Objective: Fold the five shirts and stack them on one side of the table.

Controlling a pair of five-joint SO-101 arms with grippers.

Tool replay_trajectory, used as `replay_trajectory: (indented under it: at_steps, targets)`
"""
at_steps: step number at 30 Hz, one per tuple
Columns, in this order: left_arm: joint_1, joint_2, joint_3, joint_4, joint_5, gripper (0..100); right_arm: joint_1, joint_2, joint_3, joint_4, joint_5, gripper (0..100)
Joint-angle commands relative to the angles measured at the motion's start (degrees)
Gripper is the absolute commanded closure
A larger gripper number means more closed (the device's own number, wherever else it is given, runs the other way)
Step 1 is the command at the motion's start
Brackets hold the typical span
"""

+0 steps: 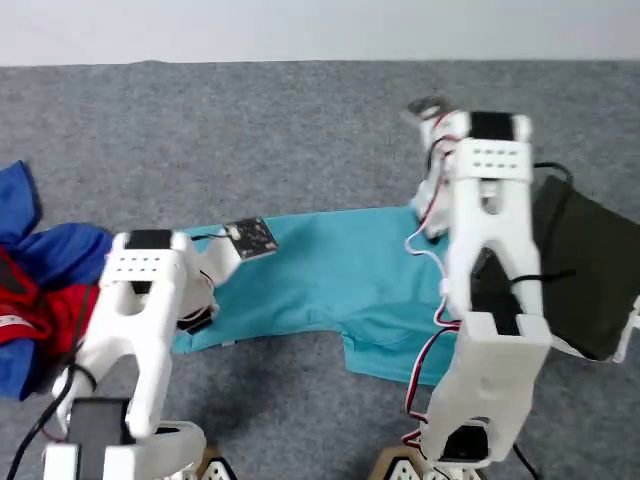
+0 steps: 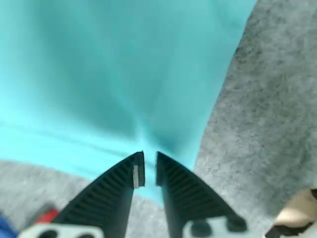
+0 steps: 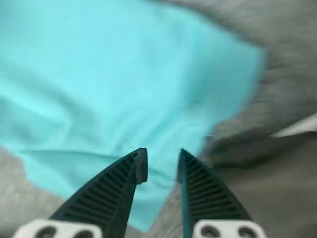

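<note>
Teal shirt (image 1: 330, 280) spread across desk (image 1: 300, 130), left hand (image 2: 150, 166) pinched on its left edge, right hand (image 3: 162, 166) parted over its right corner, dark folded shirt (image 1: 590, 270) at right, blue and red shirts (image 1: 40, 270) heaped left

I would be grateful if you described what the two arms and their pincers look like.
Both arms are blocky white plastic shells with black motors at the joints. The left arm carries a small dark circuit board near its wrist; red, white and black wires loop along the right arm. The left pincer and right pincer have black, ribbed, tapering fingers.
</note>
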Motion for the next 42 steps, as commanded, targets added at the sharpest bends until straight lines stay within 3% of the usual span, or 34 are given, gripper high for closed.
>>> replay_trajectory:
  at_steps: [1, 4, 8, 14, 23, 28, 34, 42]
  targets:
    - [-1.8, 5.5, -0.2, -4.7, -0.4, 98, -2.2, -3.7, 5.5, 2.3, -0.4, 94.6]
    - [-6.9, 11.7, -4.6, -6.2, -0.4, 98, -1.9, -3.7, 8.4, 2.3, -0.4, 95.2]
    - [-9.8, 15.6, -13.4, -1.0, -0.4, 98, -0.4, -4.1, 9.0, 2.3, -0.4, 95.2]
    - [-4.3, 15.5, -19.1, 7.6, -0.3, 98, -0.6, -4.4, 8.7, 2.3, -0.4, 95.2]
    - [2.6, 0.0, -19.7, 8.9, 7.1, 97, 2.2, -19.4, 8.9, 2.4, -0.4, 95.2]
    - [12.7, -7.1, -19.5, 8.8, 15.1, 98, 9.8, -30.1, 8.9, 2.4, -0.4, 95.2]
    - [28.4, -4.4, -19.1, 4.7, 25.2, 98, 20.5, -37.6, 9.7, 2.4, -0.4, 95.3]
    - [43.7, 8.0, -23.4, 2.8, 26.5, 98, 30.2, -43.5, 17.4, 2.4, -0.4, 95.3]
